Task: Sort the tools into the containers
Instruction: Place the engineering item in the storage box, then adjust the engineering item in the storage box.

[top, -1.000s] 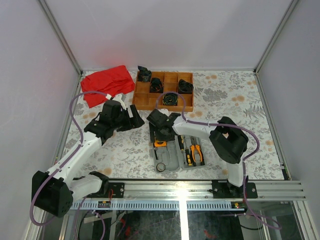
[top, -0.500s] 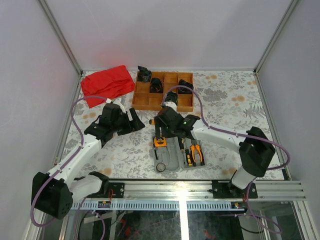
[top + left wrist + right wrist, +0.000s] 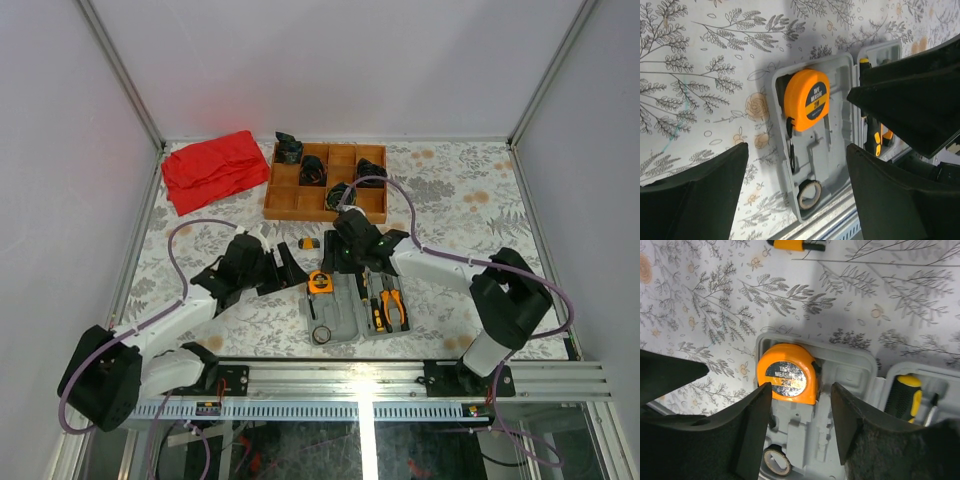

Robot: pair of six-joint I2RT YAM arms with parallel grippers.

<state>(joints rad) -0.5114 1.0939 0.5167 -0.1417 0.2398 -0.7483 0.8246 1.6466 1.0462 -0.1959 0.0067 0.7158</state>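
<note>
- The tape measure (image 3: 807, 100) is seated in the end recess of the open grey case (image 3: 832, 160), which is laid flat on the surface (image 3: 700, 75).
- The right fingers (image 3: 752, 440) are spread and released, nothing being grasped; the tape measure is seen between them.
- The left fingers (image 3: 705, 190) are likewise held wide apart and empty.
- A small yellow-grey piece (image 3: 309, 242) is seen on the surface, just outside the case.
</note>
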